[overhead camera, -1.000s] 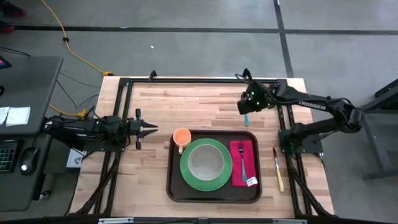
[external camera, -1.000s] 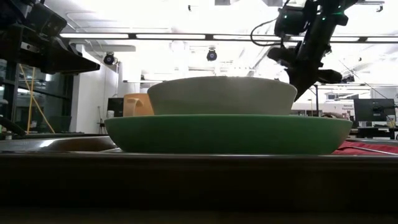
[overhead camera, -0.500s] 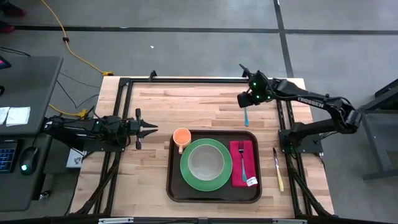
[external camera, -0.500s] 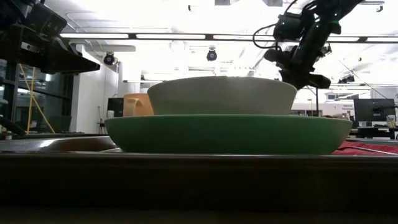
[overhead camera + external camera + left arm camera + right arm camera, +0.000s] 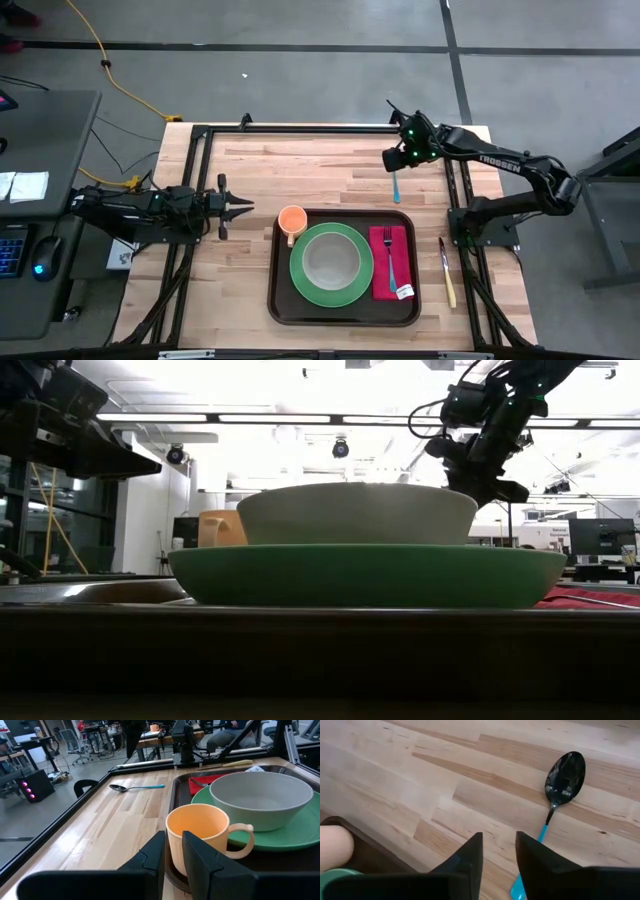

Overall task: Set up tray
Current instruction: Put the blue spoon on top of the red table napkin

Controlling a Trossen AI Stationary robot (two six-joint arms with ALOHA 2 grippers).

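Two arms stand at the wooden table (image 5: 250,300), and the tray (image 5: 345,316) lies in the lower middle of the overhead picture, flat on the wood, well apart from both sets of fingers. On the tray sit a green plate (image 5: 303,288) with a pale bowl (image 5: 331,260) in it, an orange mug (image 5: 291,218) at the tray's upper left corner, and a red napkin (image 5: 380,280) with a fork (image 5: 391,258) on it at the right. The right gripper (image 5: 396,165) hangs in the upper right of the overhead picture, above the table beyond the tray's upper right corner; its fingers (image 5: 470,855) stand a little apart with nothing between them, and a spoon (image 5: 560,785) with a blue handle lies on the bare wood just ahead of them. The left gripper (image 5: 238,208) waits at the left middle, pointing toward the mug, its fingers (image 5: 155,855) slightly apart and empty, the tray's near edge just ahead. One knife (image 5: 447,272) lies on the table right of the tray.
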